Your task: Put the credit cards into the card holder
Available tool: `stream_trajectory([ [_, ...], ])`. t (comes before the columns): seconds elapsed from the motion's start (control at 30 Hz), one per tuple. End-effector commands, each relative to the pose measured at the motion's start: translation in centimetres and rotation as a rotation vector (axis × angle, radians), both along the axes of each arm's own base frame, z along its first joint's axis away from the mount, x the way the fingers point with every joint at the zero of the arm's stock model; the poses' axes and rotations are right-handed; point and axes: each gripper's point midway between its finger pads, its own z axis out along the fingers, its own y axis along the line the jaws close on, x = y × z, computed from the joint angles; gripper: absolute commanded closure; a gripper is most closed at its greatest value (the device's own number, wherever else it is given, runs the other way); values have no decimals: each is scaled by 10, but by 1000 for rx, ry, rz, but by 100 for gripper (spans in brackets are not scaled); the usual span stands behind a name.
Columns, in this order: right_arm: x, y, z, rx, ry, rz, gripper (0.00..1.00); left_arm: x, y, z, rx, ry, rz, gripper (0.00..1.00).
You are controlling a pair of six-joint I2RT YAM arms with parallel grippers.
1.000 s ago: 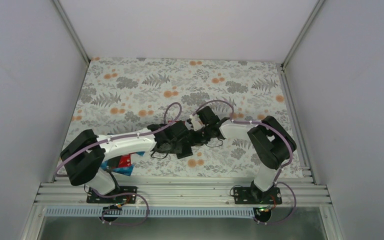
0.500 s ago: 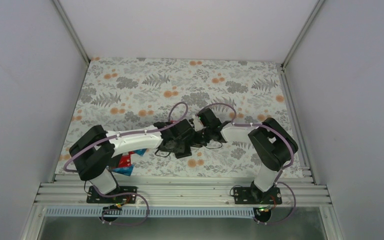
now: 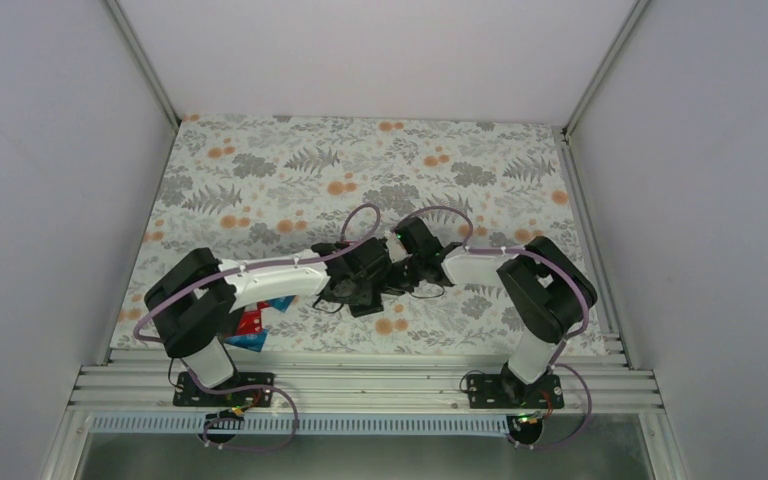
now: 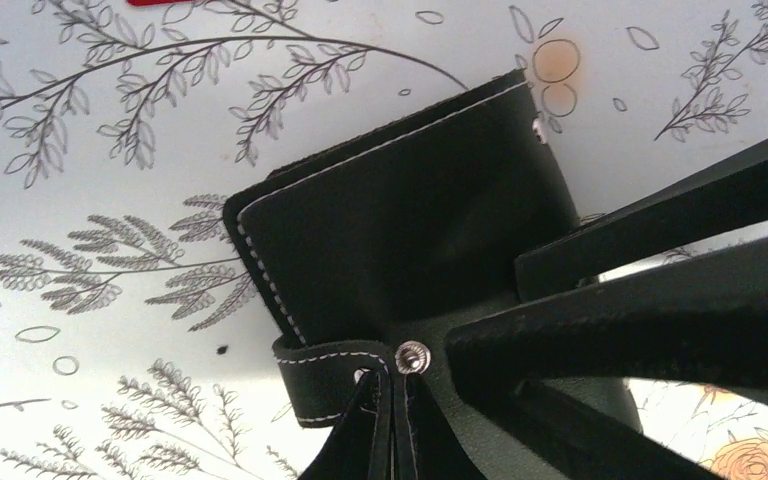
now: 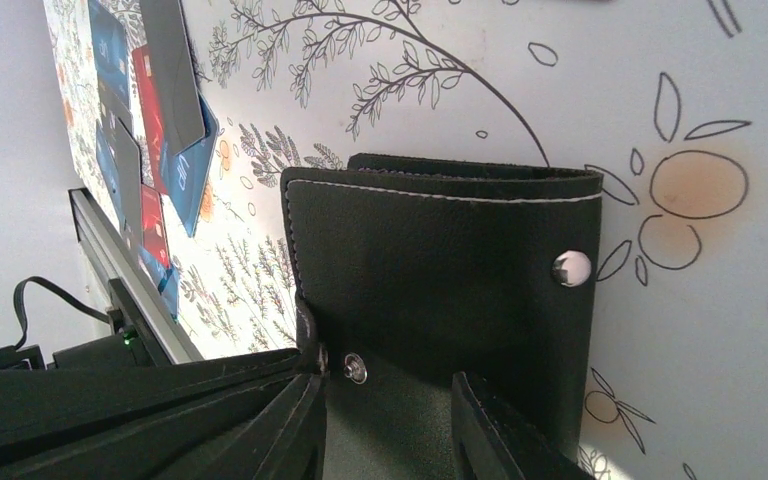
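The left end effector (image 4: pixel 392 395) is clenched on the free end of the card holder's strap (image 4: pixel 325 365), its two fingers pressed together right at the strap's snap (image 4: pixel 412 357). The right end effector (image 5: pixel 385 390) meets it from the other side. Its fingers stand partly apart, with a strip of the holder's dark leather between them and their tips lying over the front cover. Whether they squeeze that leather or only rest on it cannot be told. Seen from above, the two arms reach in from either side and their wrists come together over one spot.

The surface (image 3: pixel 260 180) is covered with a pale cloth printed with grey ferns and orange blossoms.

The card holder (image 4: pixel 410 210) lies on the surface about midway between the left and right edges, nearer the near edge than the far one. It is black with white stitching along its border, and its front cover faces up. The strap is undone and curls up off the side of the holder.

The credit cards (image 5: pixel 148 110) lie well apart from the holder, by the near edge toward the near left corner. They form a loose overlapping cluster of red, blue and dark cards, partly hidden under the left arm in the top view.

A small silvery stud (image 5: pixel 571 268) sits on the front cover near its far side, apart from the snap.
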Motion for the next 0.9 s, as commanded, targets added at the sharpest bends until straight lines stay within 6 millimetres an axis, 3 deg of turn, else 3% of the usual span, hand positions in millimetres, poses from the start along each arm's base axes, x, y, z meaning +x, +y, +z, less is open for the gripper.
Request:
stream_trajectory([
  [0.0, -20, -20, -28, -124, 64, -16, 65, 10, -23, 8, -61, -34, -37, 97],
  [0.2, -14, -15, 0, -58, 16, 13, 64, 10, -24, 3, -51, -29, -43, 98],
  [0.33, -7, -24, 19, -59, -36, 16, 61, 9, -23, 1, -47, -26, -42, 98],
  [0.43, -3, -39, 16, -114, -65, -3, 59, 10, -24, 1, -47, -27, -44, 98],
  [0.6, -3, -64, -5, -225, -88, -32, 60, 9, -24, 1, -44, -28, -48, 98],
  [0.87, -14, -48, -11, -113, -61, 58, 63, 9, -29, 3, -52, -29, -67, 97],
])
